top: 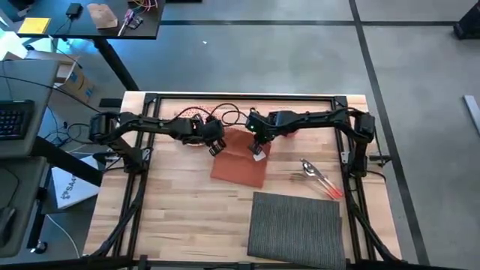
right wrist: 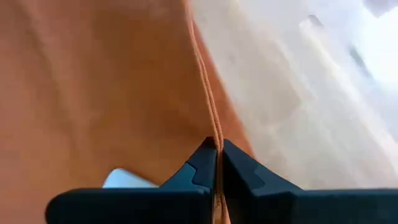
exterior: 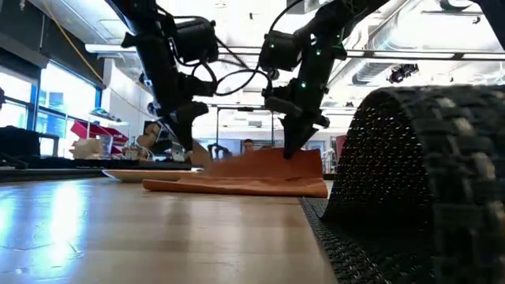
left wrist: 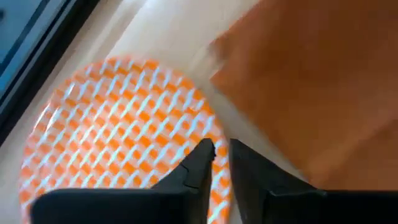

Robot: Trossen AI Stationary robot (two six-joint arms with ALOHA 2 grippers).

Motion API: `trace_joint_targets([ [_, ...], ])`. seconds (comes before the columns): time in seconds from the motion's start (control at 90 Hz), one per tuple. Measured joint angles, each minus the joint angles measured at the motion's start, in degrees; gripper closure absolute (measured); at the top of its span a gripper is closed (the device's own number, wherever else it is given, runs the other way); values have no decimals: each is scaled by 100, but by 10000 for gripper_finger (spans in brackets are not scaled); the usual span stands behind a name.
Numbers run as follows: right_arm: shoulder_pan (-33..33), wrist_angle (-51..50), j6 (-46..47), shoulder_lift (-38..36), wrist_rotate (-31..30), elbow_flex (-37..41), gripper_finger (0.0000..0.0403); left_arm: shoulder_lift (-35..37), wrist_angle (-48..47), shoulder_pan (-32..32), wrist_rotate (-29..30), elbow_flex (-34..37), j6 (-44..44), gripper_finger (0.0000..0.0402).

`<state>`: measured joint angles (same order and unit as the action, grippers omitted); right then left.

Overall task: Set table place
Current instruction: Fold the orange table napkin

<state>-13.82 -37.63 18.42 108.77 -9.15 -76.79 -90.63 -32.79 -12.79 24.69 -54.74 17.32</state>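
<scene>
Currently the right end effector (right wrist: 217,149) is clenched on the orange napkin's (top: 241,157) edge; beside it, the left end effector (left wrist: 221,149) is nearly closed, empty, over the checkered plate (left wrist: 118,124).

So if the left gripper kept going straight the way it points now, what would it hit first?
Most likely the checked plate: in the left wrist view the left gripper, fingers nearly together, points down at the plate's rim, with the orange napkin just beside it. Depth is unclear, so it might land on the table between them.

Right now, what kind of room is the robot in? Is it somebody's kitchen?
Probably not a kitchen; it looks like a lab or office. The wooden table has a black frame, a dark desk holds clutter, a keyboard sits alongside, and the floor is bare grey.
</scene>
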Motion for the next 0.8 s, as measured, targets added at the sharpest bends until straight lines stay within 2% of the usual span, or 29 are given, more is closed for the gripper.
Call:
trace_joint_targets([
  [0.1, 2, -68, -48, -2, 11, -71, 364, 101, -82, -101, -18, 0, 7, 307],
  [0.178, 5, -128, -79, -2, -69, -251, 325, 190, -78, -119, -115, 0, 1, 284],
  [0.267, 7, -629, -94, -7, -305, -580, 278, 307, -30, -112, -361, -2, -161, 267],
  [0.367, 42, -970, -255, -39, -535, -907, 233, 347, 168, -108, -951, -4, -602, 259],
  [0.433, 114, -926, -579, -107, -363, -997, 212, 327, 387, -108, -1592, -4, -1003, 260],
  [0.511, 265, -748, -957, -172, 266, -950, 198, 244, 698, -107, -2196, -7, -1404, 265],
  [0.589, 464, -596, -1126, -215, 834, -706, 195, 107, 866, -95, -2499, -7, -1727, 272],
  [0.8, 1000, 271, -922, -210, 1265, 344, 213, -513, 1033, -108, -2713, -7, -2451, 280],
])
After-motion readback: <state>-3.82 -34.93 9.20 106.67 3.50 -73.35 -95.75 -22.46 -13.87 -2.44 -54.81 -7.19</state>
